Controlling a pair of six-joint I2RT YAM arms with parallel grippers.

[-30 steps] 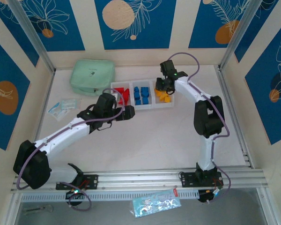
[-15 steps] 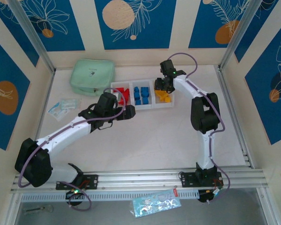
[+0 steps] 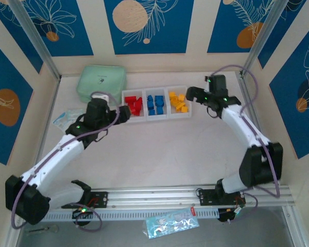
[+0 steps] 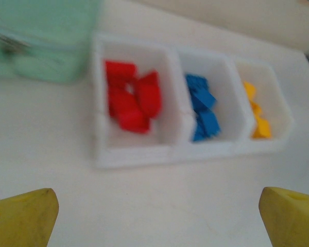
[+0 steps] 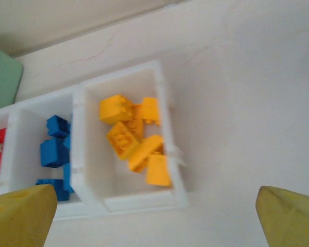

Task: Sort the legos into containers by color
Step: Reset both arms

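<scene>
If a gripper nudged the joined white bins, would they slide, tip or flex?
Probably slide as one piece: the containers look thin, translucent and hold only small legos, so likely light. Tipping seems unlikely, since the walls are low and the row is wide.

Top view overhead, whole table (image 3: 165, 154); wrist views close, angled down, both sharing containers (image 4: 134, 157)

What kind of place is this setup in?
Probably a robot test cell: a white table boxed in by aluminium frame posts and blue leaf-patterned wall panels, with two robot arms bolted to a metal rail.
</scene>
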